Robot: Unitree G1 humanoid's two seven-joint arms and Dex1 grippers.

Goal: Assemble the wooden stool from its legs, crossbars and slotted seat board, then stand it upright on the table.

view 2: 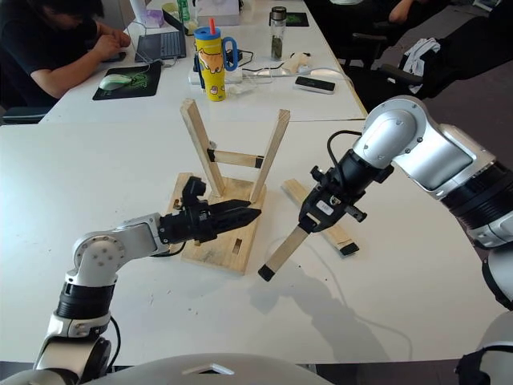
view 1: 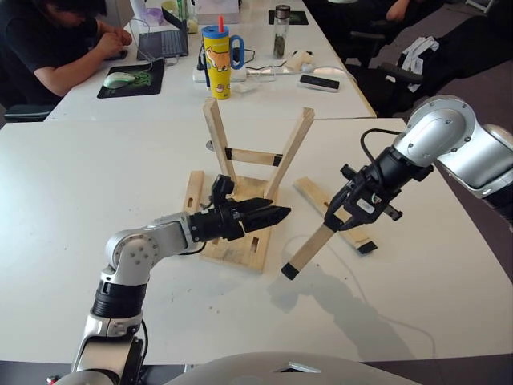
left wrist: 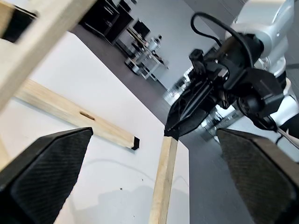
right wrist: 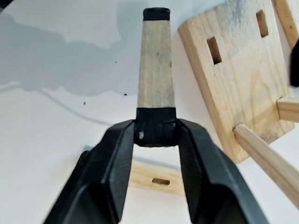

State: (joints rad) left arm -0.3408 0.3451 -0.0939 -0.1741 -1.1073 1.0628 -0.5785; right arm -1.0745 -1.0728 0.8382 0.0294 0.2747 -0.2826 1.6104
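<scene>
Two pale wooden legs (view 1: 218, 136) already stand in the flat slotted wooden seat board (view 1: 244, 250), which lies on the white worktop (view 1: 80, 224). They lean apart and are tied by a short wooden crossbar (view 1: 252, 157).

The step in hand looks like fitting a second crossbar. The right gripper (right wrist: 156, 133) has its fingers pinching the upper end of a black-tipped wooden crossbar (view 1: 309, 250). The crossbar's long axis slants, its lower tip pointing down and towards the robot's left, close beside the board's near corner.

The left gripper (view 1: 276, 214) hovers over the board with fingers spread on nothing. A slotted leg (view 1: 311, 192) lies flat behind the right gripper.

The next move probably calls for the left gripper to reach over and take hold of the held crossbar.
</scene>
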